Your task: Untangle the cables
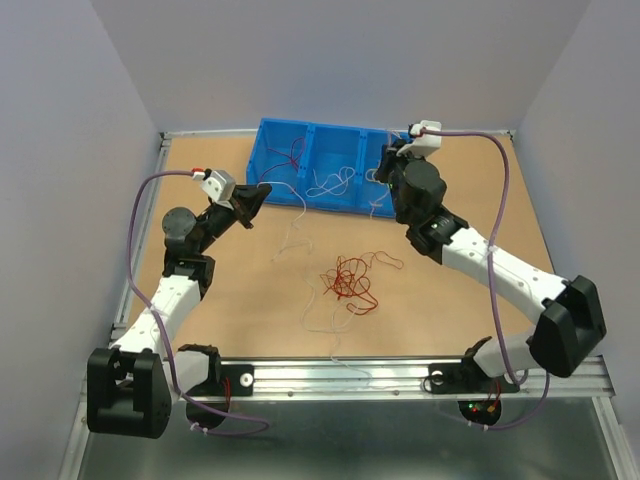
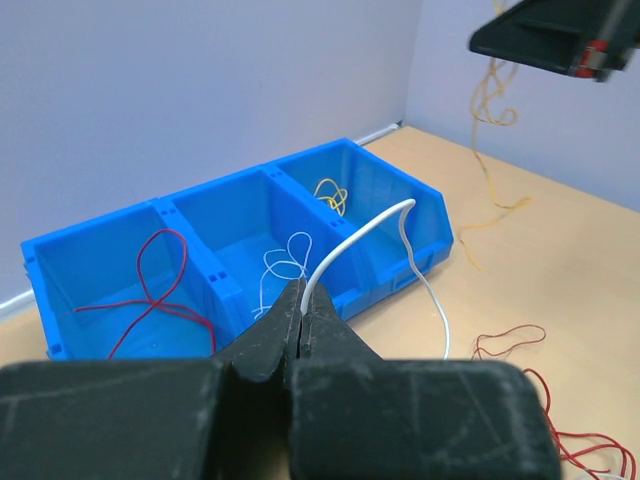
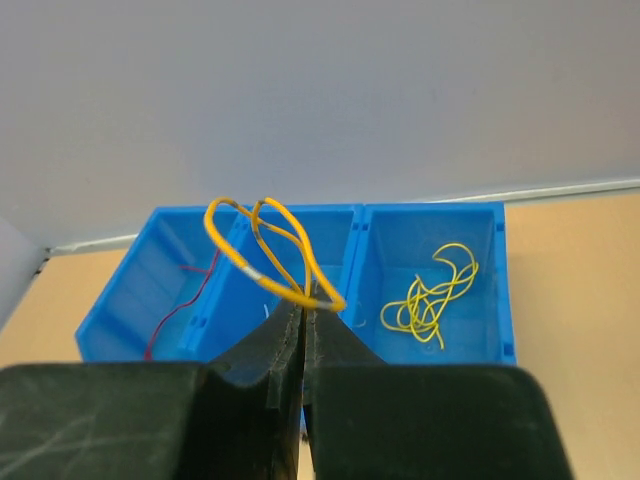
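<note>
Nearest, the left gripper (image 2: pixel 303 296) was pinched shut on a white cable (image 2: pixel 360 235) and the right gripper (image 3: pixel 305 305) on a yellow cable (image 3: pixel 270 255). Both were held near the blue bin (image 3: pixel 430 208), apparently for sorting by colour. A red clump (image 1: pixel 350 285) lay on the table (image 1: pixel 260 320).

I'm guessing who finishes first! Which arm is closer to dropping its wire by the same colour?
Likely right: the right gripper pinches a thin yellow wire above the blue plastic bin, near its yellow pile. The left gripper holds a thin white wire by the red-wire compartment.
</note>
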Available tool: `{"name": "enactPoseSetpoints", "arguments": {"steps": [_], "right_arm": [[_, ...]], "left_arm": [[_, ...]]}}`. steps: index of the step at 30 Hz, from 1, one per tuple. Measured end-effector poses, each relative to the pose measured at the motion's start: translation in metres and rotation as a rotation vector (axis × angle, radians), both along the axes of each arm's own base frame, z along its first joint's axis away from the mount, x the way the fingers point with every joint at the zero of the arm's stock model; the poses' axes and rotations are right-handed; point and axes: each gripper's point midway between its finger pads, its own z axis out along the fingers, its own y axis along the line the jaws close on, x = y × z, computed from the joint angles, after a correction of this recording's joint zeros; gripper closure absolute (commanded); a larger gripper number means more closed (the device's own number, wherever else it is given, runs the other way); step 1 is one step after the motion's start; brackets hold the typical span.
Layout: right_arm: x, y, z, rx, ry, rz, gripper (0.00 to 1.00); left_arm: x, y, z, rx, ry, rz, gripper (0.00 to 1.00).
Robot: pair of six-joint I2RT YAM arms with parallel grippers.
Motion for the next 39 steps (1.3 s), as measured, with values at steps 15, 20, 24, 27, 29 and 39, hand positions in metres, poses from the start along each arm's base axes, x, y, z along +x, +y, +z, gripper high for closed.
{"name": "enactPoseSetpoints", "arguments": {"steps": [15, 20, 24, 27, 29, 39], "right_arm": [[0.123, -0.015, -0.072, -0.066, 0.140, -0.186, 0.99], [0.145, -0.040, -0.124, -0.071, 0.254, -0.250, 0.59], [0.148, -0.052, -0.149, -0.068, 0.318, -0.266, 0.20], [0.148, -0.048, -0.150, -0.057, 0.325, -0.243, 0.15], [0.142, -0.042, -0.149, -0.052, 0.332, -0.201, 0.14], [0.036, 0.004, -0.122, -0.005, 0.267, 0.303, 0.10]], "left_arm": [[-0.006, -0.005, 0.004, 0.011, -0.029, -0.019, 1.00], [-0.008, -0.006, 0.006, 0.012, -0.039, -0.024, 1.00], [-0.011, -0.006, 0.006, 0.014, -0.046, -0.026, 1.00], [-0.012, -0.007, 0.004, 0.016, -0.043, -0.029, 1.00], [-0.012, -0.008, 0.004, 0.017, -0.044, -0.031, 1.00], [-0.013, -0.011, 0.004, 0.026, -0.054, -0.035, 1.00]]}}
